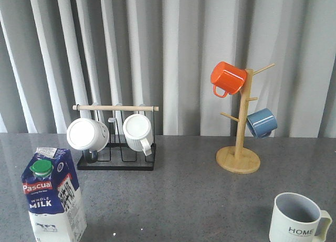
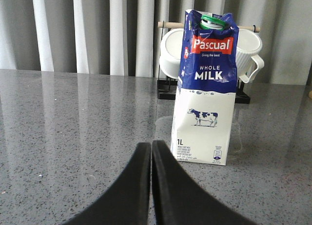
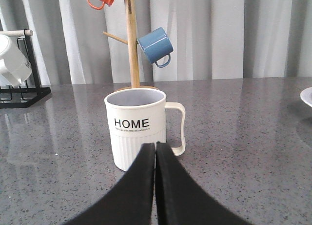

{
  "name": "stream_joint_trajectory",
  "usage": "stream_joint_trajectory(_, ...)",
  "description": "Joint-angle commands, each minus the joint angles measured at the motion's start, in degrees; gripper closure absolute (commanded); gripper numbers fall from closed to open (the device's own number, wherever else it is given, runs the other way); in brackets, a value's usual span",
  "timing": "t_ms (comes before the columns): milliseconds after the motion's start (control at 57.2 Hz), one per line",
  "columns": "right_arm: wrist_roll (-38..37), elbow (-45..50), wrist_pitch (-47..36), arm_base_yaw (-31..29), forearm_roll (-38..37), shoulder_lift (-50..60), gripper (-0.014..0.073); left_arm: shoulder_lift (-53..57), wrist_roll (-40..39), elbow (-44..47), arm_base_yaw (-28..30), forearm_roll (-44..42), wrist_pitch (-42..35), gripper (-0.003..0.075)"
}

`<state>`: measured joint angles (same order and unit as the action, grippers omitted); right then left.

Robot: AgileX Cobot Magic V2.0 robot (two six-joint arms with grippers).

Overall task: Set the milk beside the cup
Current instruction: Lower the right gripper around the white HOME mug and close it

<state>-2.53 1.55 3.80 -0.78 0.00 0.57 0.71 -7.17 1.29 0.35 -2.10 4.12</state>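
- Black fingers of the left gripper [image 2: 150, 152] are sitting closest to the lens in the left wrist view, pressed together and gripping nothing, pointing level forward above the table [image 1: 194, 200], short of the milk [image 2: 204, 88].
- Fingers of the right gripper [image 3: 156, 154] are likewise clenched on nothing, their tips showing just in front of the cup [image 3: 139, 130].
- Milk [image 1: 52, 195] is standing upright near the front left corner of the table, green cap on top, untouched by either arm.
- Cup [image 1: 299, 218] is sitting upright at the front right corner, handle turned toward the right edge, well apart from the milk.
- Behind them, toward the back edge, a black rack [image 1: 116, 158] is holding two white mugs [image 1: 87, 134] and a wooden mug tree [image 1: 239, 158] is carrying an orange mug [image 1: 227, 78] and a blue mug [image 1: 261, 122].
- Judging by this, the task is only beginning: the reach for the milk is the step in hand.
- Next, the left arm is needing to spread its fingers, move forward around the carton and squeeze gently so the carton is not tipping, then carry it toward the right edge, setting it down beside the cup.
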Motion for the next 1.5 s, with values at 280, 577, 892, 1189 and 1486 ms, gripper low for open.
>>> stream_joint_trajectory(280,0.2,0.5,-4.1,-0.1,0.0,0.7,0.0603,0.6,0.0,-0.8,0.1,0.3,-4.1,0.0727)
stream_joint_trajectory(577,0.2,0.5,-4.1,-0.1,0.0,0.7,0.0603,0.6,0.0,-0.8,0.1,0.3,-4.1,0.0727)
stream_joint_trajectory(892,0.2,0.5,-5.4,-0.1,0.0,0.7,0.0603,0.6,0.2,-1.0,0.1,-0.1,-5.9,0.0727)
stream_joint_trajectory(1189,3.2,-2.9,-24.9,-0.1,0.0,-1.0,0.0603,-0.8,1.4,-6.2,0.2,-0.6,-17.1,0.0727)
stream_joint_trajectory(1486,10.7,-32.7,-13.4,-0.1,0.8,-32.3,0.0603,-29.6,7.8,-34.6,0.1,4.1,-7.4,0.0727)
